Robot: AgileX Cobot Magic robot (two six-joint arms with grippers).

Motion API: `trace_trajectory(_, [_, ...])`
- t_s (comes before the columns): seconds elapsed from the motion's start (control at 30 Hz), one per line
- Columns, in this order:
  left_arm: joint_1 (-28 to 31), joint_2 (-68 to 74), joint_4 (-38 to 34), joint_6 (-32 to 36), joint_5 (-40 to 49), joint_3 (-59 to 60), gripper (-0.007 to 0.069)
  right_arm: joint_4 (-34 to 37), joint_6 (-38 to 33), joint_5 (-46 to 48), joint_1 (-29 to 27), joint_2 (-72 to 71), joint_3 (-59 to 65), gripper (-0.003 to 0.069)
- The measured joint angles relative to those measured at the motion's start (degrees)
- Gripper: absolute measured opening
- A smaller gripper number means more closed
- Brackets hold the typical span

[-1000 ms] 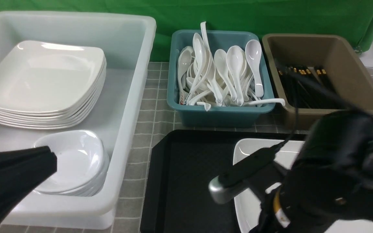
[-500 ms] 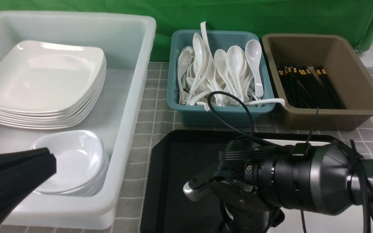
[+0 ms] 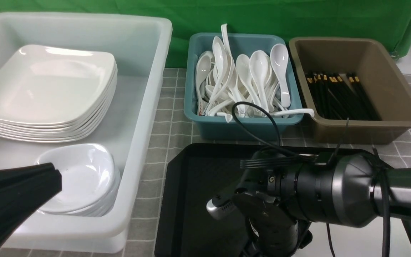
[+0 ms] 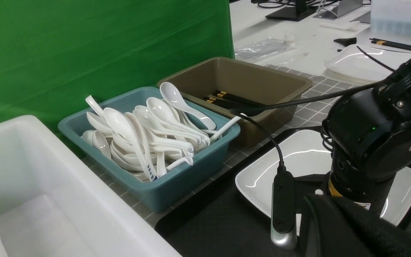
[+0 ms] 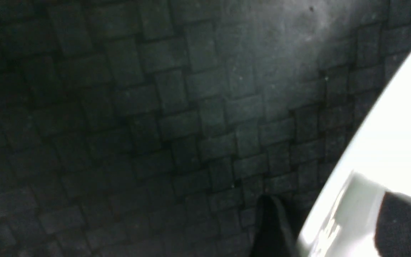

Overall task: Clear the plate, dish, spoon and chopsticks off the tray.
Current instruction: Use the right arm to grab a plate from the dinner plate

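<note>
On right half of tray [image 3: 198, 178], logged plate [image 4: 298, 157] lying flat, right gripper [image 5: 334, 228] low at its rim with 2 fingers [image 5: 273, 228] apart astride it, not clamped, left gripper [image 3: 54, 180] closed, empty; flagged risk: shallow bite slipping off glossy rim, or plate skidding if lifted 1-sided.

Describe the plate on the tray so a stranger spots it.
Find the black tray in front of the teal spoon tub. On its right half, under the right arm, lies a large white rounded-square plate. Unlike the plates stacked in the white tub, it lies alone.
</note>
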Motion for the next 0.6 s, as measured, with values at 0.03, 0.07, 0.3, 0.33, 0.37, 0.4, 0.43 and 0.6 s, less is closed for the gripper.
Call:
trace_trajectory(0.03, [0.0,0.0,0.0,0.0,0.0,0.0,0.0011,0.14,-0.64,0.0,-0.05,0.08,-0.07,0.0426])
trace_trajectory(0.07, [0.0,0.0,0.0,0.0,0.0,0.0,0.0011,0.2,-0.86,0.0,-0.05,0.08,-0.07,0.042])
trace_trajectory(0.3, [0.0,0.0,0.0,0.07,0.0,0.0,0.0011,1.21,-1.5,0.14,-0.05,0.08,-0.12,0.0339])
trace_trajectory(0.33, [0.0,0.0,0.0,0.07,0.0,0.0,0.0011,1.28,-2.12,0.19,-0.05,0.08,-0.12,0.0339])
trace_trajectory(0.37, [0.0,0.0,0.0,0.07,0.0,0.0,0.0011,1.28,-2.12,0.19,-0.05,0.08,-0.12,0.0339])
trace_trajectory(0.4, [0.0,0.0,0.0,0.07,0.0,0.0,0.0011,1.45,-2.58,0.28,-0.05,0.08,-0.12,0.0339])
trace_trajectory(0.43, [0.0,0.0,0.0,0.07,0.0,0.0,0.0011,1.56,-3.32,0.35,-0.05,0.08,-0.12,0.0339])
trace_trajectory(0.6, [0.0,0.0,0.0,0.07,0.05,0.0,0.0011,2.29,-5.76,1.74,0.63,-1.36,-0.08,0.0318])
